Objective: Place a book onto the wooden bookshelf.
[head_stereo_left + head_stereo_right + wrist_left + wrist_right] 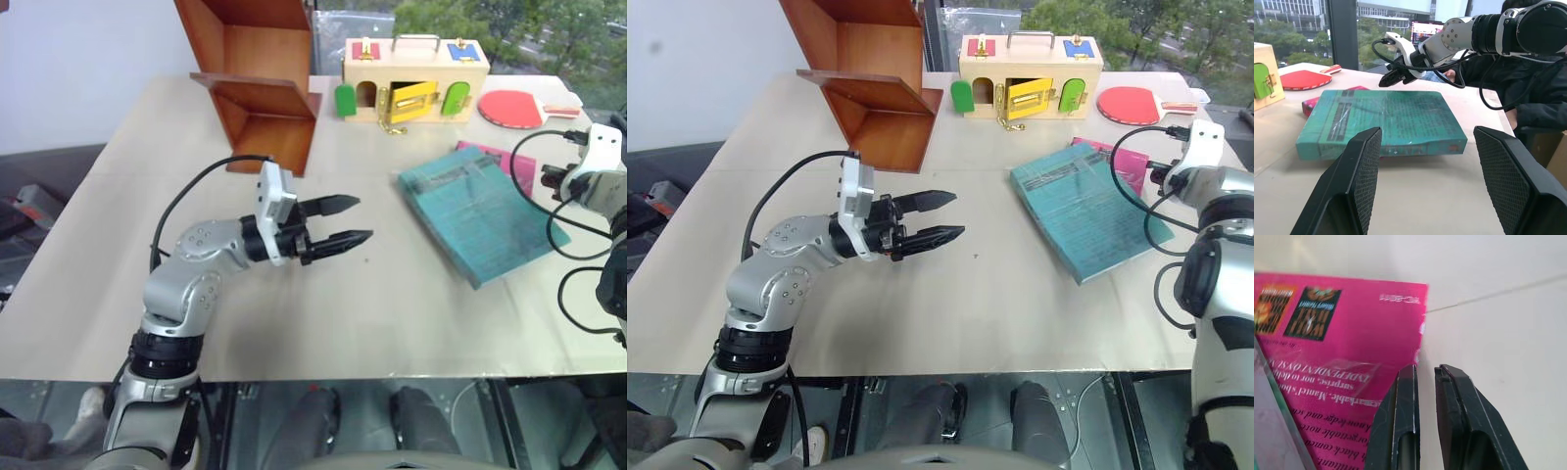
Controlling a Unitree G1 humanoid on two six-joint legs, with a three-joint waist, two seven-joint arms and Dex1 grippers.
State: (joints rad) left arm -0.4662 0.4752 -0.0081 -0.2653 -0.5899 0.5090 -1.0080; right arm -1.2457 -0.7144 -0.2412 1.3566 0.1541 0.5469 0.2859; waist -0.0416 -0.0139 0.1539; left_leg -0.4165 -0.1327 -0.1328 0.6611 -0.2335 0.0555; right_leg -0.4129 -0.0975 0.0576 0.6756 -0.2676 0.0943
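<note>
While the big, thin teal-green book [477, 209] lies flat on the pale table [118, 245], no part of the job is done yet. From the head camera, the book is seen resting partly on a smaller bright pink book [516, 164], well apart from the tall reddish-brown wooden bookshelf [257, 83] at the far left side of the table. The left gripper [337, 223] is held over the bare table between shelf and book, with its black fingers spread apart and nothing between them. The right gripper [1157, 178] is seen at the book's right side, near the pink corner. A pale wooden box with coloured doors [414, 78] and a red paddle [515, 108] are set at the back.

From the left wrist camera, the teal book is seen straight ahead between the two spread fingers [1347, 191], not touched.

From the right wrist camera, the right gripper's fingers [1400, 426] are seen pressed nearly together, empty, just above the pink book's edge.

The book is judged still to be picked up, carried over, and set on the shelf.
</note>
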